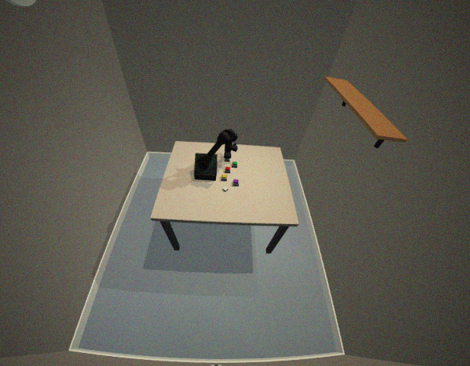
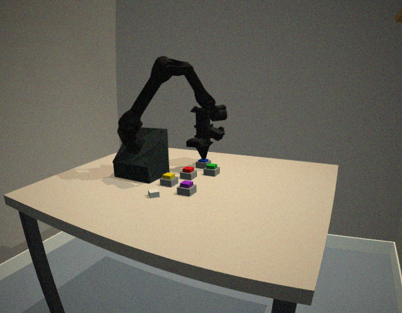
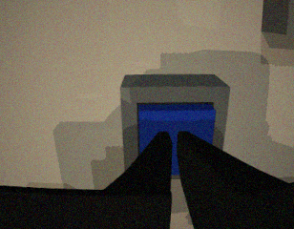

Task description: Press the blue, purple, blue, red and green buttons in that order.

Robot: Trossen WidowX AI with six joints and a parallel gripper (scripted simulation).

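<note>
Green button (image 2: 211, 165) just right of claw (image 2: 203, 157), red button (image 2: 188, 169) near front-left; neither blocks. White block (image 2: 153, 193) well apart on counter (image 2: 248, 208). Blue button (image 3: 176, 129): blue square cap in grey housing, under claw tips. Claw fingers together, holding nothing.
</note>
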